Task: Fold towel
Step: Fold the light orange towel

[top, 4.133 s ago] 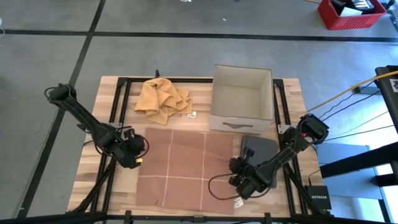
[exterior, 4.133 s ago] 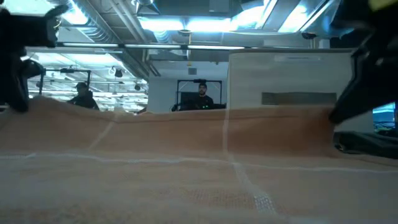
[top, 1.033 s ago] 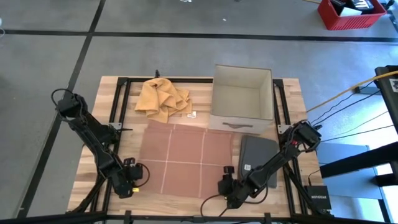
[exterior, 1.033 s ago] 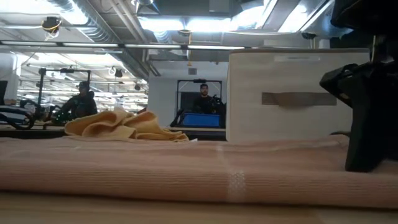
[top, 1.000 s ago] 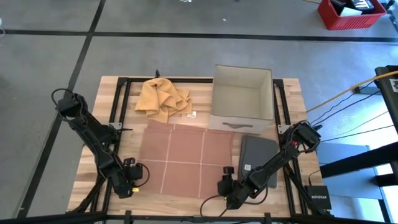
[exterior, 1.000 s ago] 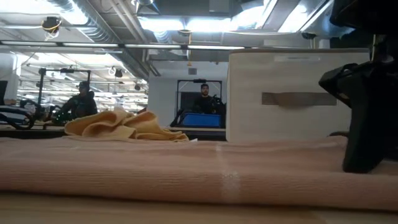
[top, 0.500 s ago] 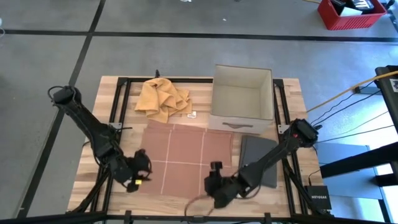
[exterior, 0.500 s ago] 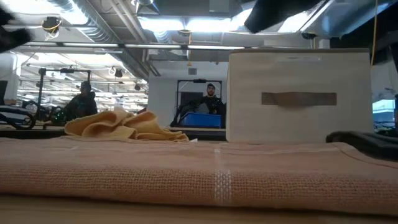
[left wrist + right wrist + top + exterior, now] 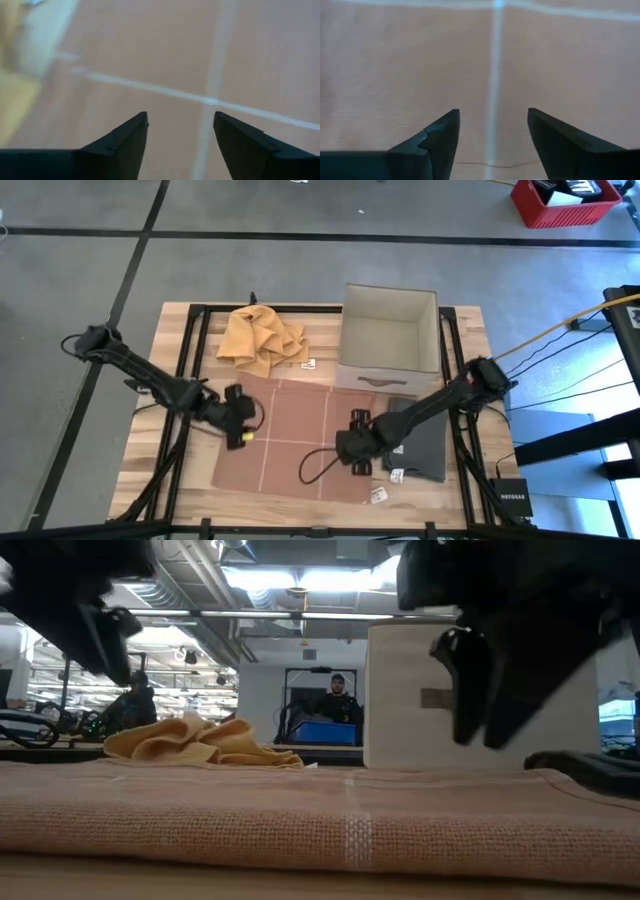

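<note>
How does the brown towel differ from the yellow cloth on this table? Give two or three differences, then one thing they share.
The brown towel lies spread flat; the yellow cloth sits crumpled in a heap. The brown towel carries pale grid lines; the yellow cloth is plain. The brown towel covers far more table than the yellow cloth. Neither is held: both rest on the wooden table.

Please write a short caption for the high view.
Both open claws, left and right, over the brown towel beside the box.

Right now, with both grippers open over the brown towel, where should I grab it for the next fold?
Probably the two near corners. The brown towel lies flat with its near edge free on the table. Bring the left gripper to the left corner, the right gripper to the right, pinching from outside the edge.
</note>
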Tool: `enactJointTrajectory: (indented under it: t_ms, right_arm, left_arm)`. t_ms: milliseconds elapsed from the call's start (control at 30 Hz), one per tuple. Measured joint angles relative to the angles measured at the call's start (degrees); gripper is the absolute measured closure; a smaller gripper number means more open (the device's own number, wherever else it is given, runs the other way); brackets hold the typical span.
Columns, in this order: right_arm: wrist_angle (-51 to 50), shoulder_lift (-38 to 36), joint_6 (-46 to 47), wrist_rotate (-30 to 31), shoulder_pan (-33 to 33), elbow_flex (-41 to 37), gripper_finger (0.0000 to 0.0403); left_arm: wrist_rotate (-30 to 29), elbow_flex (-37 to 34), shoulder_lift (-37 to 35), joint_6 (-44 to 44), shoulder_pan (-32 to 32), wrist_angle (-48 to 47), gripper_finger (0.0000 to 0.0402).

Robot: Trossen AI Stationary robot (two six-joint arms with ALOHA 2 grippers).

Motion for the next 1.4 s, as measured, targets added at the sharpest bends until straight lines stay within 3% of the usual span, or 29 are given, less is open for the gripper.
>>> enactJointTrajectory:
  t_ms: [100, 233, 400, 567, 800, 933, 1100, 1267, 1400]
  right_arm:
    - [1.71, -4.61, -2.72, 1.17, -2.53, -4.01, 0.0152]
    - [15.79, -8.77, -3.79, -1.62, -6.05, -13.37, 0.0151]
    - [34.02, -7.92, -3.22, -3.21, -6.48, -23.94, 0.0150]
    - [39.96, -6.04, -1.29, -5.20, -4.17, -26.55, 0.0150]
    - [41.00, -5.61, -1.45, -5.80, 0.91, -26.53, 0.0150]
    - [37.51, -6.36, -1.46, -5.20, 1.41, -24.29, 0.0150]
    - [26.07, -11.52, -5.30, -3.91, -0.31, -17.29, 0.0150]
    - [16.85, -16.63, -7.02, 1.73, -2.87, -15.07, 0.0150]
    - [15.01, -18.90, -6.12, 2.85, -6.05, -19.25, 0.0150]
  left_arm:
    - [0.45, -0.46, -0.10, 1.29, 6.90, -2.67, 0.0163]
    - [8.25, -4.31, 0.47, 2.58, 12.56, 0.13, 0.0164]
    - [11.12, -10.52, 0.45, -3.49, 11.13, 2.58, 0.0175]
    - [12.96, -15.24, 0.67, -12.37, 5.13, 8.90, 0.0184]
    - [13.60, -15.78, 3.13, -23.72, -5.28, 16.68, 0.0192]
    - [14.89, -13.02, 2.18, -24.93, -7.13, 12.68, 0.0192]
    - [11.99, -2.93, -1.65, -17.39, -3.94, 1.60, 0.0192]
    - [0.69, 2.68, -3.40, -6.69, 2.04, -9.19, 0.0192]
    - [5.04, -1.14, -3.20, -4.09, 10.02, -14.93, 0.0192]
